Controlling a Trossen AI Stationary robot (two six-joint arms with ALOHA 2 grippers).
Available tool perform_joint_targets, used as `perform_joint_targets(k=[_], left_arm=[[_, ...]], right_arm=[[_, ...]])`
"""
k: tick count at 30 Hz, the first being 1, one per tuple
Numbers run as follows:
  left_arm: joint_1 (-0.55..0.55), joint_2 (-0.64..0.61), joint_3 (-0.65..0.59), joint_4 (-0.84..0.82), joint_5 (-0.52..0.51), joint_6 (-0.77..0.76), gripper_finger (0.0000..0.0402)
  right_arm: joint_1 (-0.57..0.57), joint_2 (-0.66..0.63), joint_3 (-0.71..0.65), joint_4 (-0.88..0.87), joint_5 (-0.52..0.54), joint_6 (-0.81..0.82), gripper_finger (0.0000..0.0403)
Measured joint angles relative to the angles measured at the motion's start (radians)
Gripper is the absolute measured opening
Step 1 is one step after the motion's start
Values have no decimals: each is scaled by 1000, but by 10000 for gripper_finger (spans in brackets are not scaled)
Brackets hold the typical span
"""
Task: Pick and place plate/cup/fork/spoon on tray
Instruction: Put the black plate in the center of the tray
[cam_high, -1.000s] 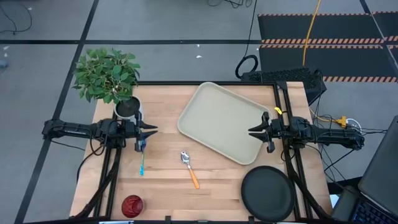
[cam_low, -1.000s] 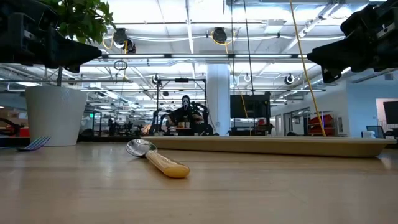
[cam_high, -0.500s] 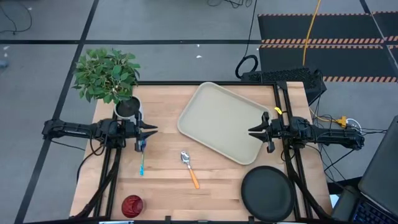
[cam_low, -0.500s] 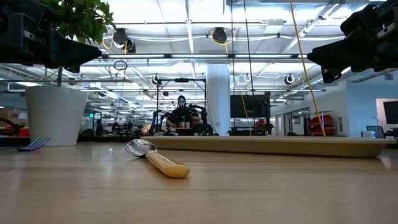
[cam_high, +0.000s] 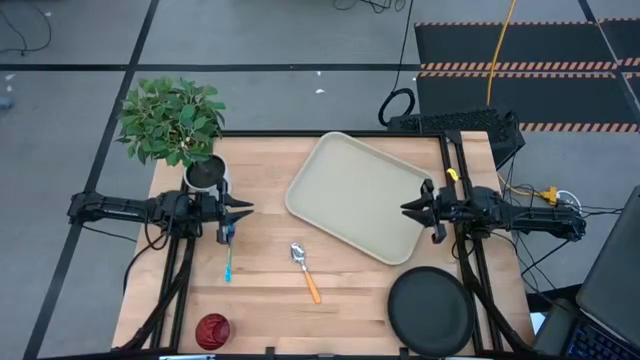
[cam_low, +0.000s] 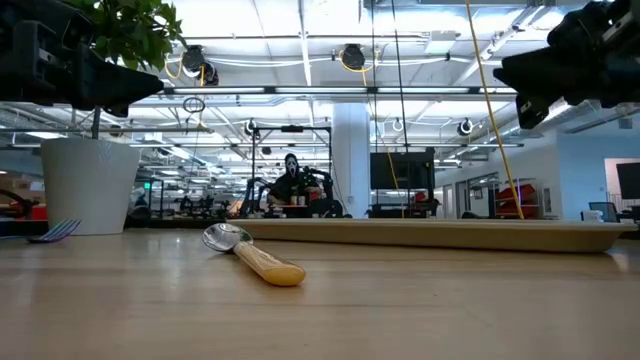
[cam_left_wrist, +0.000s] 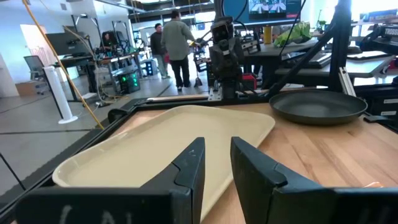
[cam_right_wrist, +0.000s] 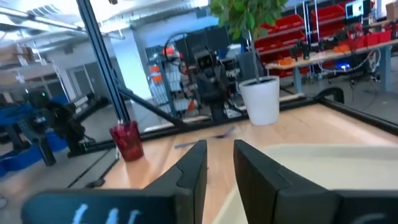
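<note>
While nothing sits on it yet, the large cream rectangular tray (cam_high: 355, 197) lies angled on the wooden table (cam_high: 270, 310). The round matte black plate (cam_high: 431, 311) rests near it, by the front edge on the right. The orange-handled silver spoon (cam_high: 305, 272) lies mid-table; the slim teal-handled fork (cam_high: 228, 263) lies to its left; the small dark red cup (cam_high: 212, 331) stands at the front left corner. The left gripper (cam_high: 243, 211) hovers above the fork's end, the right gripper (cam_high: 408, 210) over the tray's edge; both are empty, fingers slightly parted. The flat cutlery could slip from a pinch, since it lies flush on wood.
</note>
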Motion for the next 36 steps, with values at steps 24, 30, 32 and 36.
perform_joint_targets(k=[24,30,32,36], left_arm=[[0,0,0,0,0,0,81],[0,0,0,4,0,0,81],[0,0,0,13,0,0,81],[0,1,-1,94,0,-63,81]], right_arm=[[0,183,198,301,152,-275,163],[0,570,504,90,168,-300,180],[0,703,617,-61,192,-288,180],[0,944,814,-400,213,-208,180]])
